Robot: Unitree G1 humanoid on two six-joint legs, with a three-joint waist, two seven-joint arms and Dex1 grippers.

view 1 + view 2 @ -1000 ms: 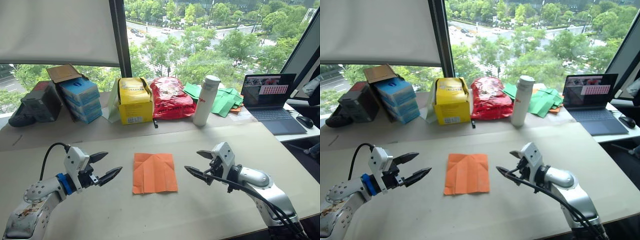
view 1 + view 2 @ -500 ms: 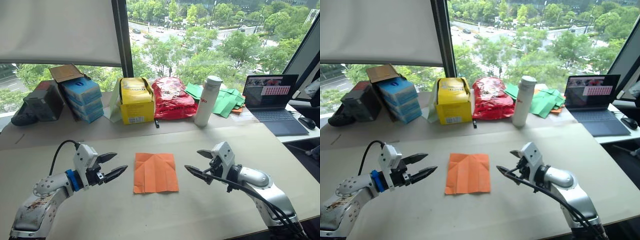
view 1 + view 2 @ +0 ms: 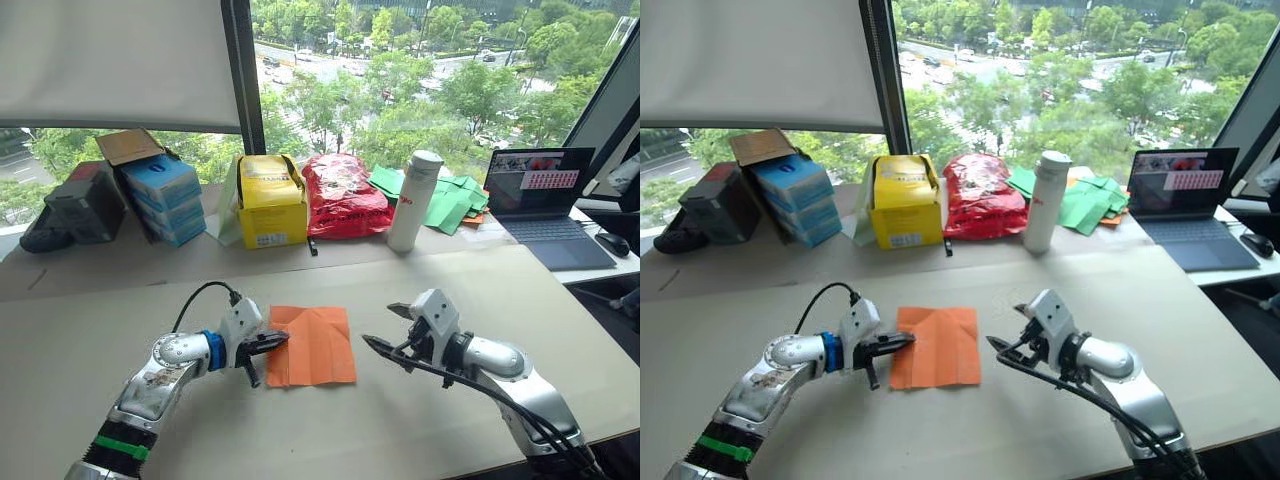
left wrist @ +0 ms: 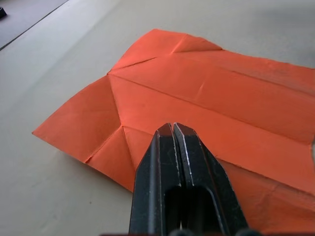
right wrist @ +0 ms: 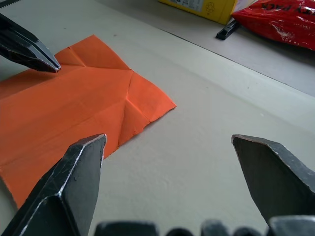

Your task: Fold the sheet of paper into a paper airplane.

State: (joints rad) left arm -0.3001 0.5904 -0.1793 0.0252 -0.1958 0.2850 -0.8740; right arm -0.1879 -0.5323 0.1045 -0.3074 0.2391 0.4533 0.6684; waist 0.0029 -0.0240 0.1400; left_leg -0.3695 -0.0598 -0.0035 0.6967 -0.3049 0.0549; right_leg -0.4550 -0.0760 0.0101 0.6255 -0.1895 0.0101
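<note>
Left gripper: fingers pressed together, tips resting on the left edge of the sheet of paper; whether the paper is pinched cannot be told. The sheet lies flat on the table, creased, its corners opened out. Right gripper: fingers spread wide, hovering just right of the sheet, apart from it. Beyond the sheet, along the window: yellow box, red plastic bag, white bottle, green papers, laptop. Blue boxes stand beyond it to the left. Nothing lies between the grippers and the sheet.
</note>
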